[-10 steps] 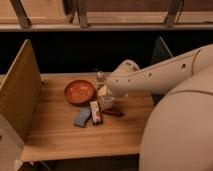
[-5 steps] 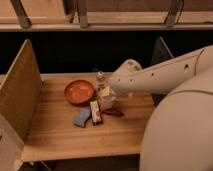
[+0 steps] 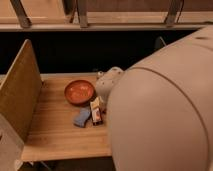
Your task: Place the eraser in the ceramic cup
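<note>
My gripper [image 3: 102,99] hangs at the end of my arm [image 3: 165,110], just right of the orange-brown bowl [image 3: 67,94] and low over the desk [image 3: 52,137]. The arm's own bulk covers most of it, so I cannot tell whether the jaws are released or clenched, or whether they carry anything.

The eraser [image 3: 81,118], which is what I judge the blue-grey block to be, lies flat on the desk just in front of the bowl. 1 red-and-white packet [image 3: 96,116] sits at its right side, touching or just beside it; I cannot tell which. I cannot pick out the ceramic cup. If it is on the desk, it is right of the bowl and hidden behind my arm.

I expect the eraser to be light, slightly yielding and grippy rather than slick, and in no way fragile, so a moderate squeeze should hold it without crushing it. I would come from above and close on its 2 long faces, nearer 1 end than the middle, so it can drop into a narrow mouth end first. The packet leaves little room on the right, so that jaw could nudge it. The cup is the fragile thing here and probably tips easily, so I would release low.
</note>
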You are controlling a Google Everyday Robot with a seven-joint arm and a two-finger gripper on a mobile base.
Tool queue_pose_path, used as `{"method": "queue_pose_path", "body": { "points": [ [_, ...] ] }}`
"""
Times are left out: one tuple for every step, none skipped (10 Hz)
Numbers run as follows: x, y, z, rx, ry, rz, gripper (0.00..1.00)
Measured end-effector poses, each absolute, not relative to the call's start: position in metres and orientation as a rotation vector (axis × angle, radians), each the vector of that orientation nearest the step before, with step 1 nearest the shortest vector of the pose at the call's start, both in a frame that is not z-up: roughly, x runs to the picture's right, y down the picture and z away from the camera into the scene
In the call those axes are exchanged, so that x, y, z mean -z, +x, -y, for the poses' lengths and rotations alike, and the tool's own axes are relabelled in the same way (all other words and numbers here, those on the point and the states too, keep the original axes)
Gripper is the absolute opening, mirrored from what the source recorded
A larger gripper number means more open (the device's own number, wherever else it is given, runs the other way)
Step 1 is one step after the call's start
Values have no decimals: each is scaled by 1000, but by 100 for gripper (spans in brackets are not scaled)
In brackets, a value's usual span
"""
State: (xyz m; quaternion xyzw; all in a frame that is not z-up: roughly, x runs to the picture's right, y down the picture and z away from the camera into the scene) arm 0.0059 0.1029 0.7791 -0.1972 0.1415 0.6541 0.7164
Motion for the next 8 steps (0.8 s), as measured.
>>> {"method": "queue_pose_path", "body": {
  "points": [
    [-786, -1, -114, -1445, -474, -326, 80],
    [-792, -4, -121, -1445, -503, -336, 80],
    [-798, -10, -131, -1445, -542, -346, 80],
    [-802, -15, -137, -1446, -571, -350, 80],
    [-802, -15, -139, -1447, -575, -352, 80],
    [-802, -15, -139, -1447, -575, -352, 80],
    [-802, -15, -138, -1446, -575, -352, 80],
    [-802, -14, -138, -1445, -573, -354, 80]
  ]
}}
